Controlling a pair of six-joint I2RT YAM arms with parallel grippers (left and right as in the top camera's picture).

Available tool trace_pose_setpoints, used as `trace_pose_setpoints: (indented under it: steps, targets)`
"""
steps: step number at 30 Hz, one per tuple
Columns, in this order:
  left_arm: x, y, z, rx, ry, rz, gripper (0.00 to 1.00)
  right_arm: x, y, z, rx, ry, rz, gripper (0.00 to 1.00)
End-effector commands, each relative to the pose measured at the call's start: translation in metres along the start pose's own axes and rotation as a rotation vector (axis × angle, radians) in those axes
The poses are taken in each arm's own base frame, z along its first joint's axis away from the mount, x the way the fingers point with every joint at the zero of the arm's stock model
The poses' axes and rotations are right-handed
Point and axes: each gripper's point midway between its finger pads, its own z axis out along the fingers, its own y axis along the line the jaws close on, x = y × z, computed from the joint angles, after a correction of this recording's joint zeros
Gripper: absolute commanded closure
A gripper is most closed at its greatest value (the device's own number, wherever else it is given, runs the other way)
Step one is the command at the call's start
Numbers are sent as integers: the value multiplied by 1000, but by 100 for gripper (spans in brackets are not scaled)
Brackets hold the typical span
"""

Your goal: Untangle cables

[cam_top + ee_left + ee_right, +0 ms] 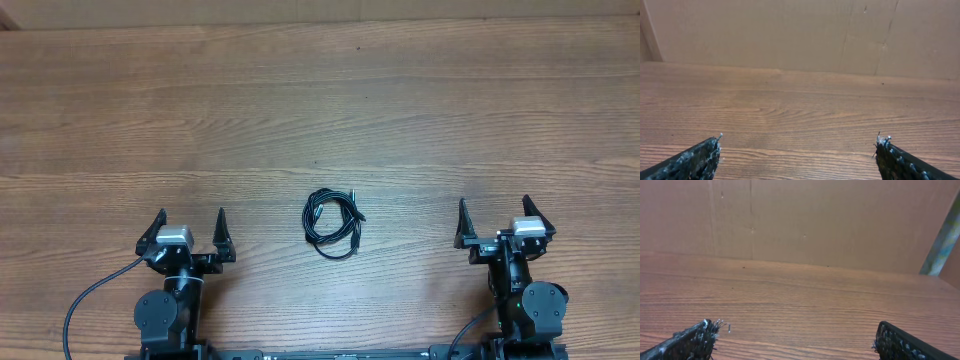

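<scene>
The cables (331,223) lie as one small coiled black bundle on the wooden table (320,110), near the front middle in the overhead view. My left gripper (190,217) stands open to the left of the bundle, well apart from it. To the bundle's right, my right gripper (493,206) is also open and apart. In the left wrist view the gripper (799,139) frames only bare wood between its wide fingertips. The right wrist view shows the same for that gripper (797,325). The cables do not show in either wrist view.
A brown cardboard wall (800,30) rises at the far edge of the table, seen also in the right wrist view (805,220). Thick black wires (85,300) run from the arm bases at the front edge.
</scene>
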Motion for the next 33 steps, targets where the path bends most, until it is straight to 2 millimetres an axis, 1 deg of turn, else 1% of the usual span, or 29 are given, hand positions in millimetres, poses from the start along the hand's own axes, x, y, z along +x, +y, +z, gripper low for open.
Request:
trace_pose_setpoints:
  steps: [1,30,33]
  targets:
    - [1,0,0,3,-2,-8,0,2,1,0,0,-5,-1,0]
    - [1,1,0,0,-3,-7,0,2,1,0,0,-4,-1,0]
    - [1,8,0,-45,-2,0,0,2,1,0,0,-4,-1,0]
